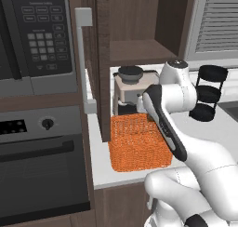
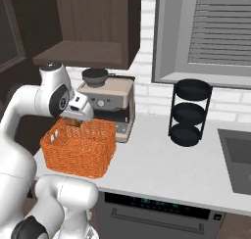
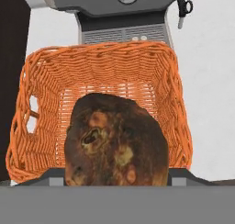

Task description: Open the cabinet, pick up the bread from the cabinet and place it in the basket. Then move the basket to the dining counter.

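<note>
Hand view: I see bread (image 3: 114, 142) clamped between claw (image 3: 114, 179) fingers, jaws spread wide around it, hovering over orange basket (image 3: 46, 81); coffee machine (image 3: 121, 21) at 12 o'clock behind basket.

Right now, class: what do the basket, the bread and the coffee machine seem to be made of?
Basket: woven wicker or plastic strands, bright orange; interlaced weave with gaps.
Bread: baked crust, matt, mottled brown and gold.
Coffee machine: probably brushed metal, smooth beige-grey panels, with dark trim.

Basket (image 3: 103, 76) bright orange weave; bread (image 3: 114, 142) mottled dark brown, golden patches, possibly shadowed.
</note>
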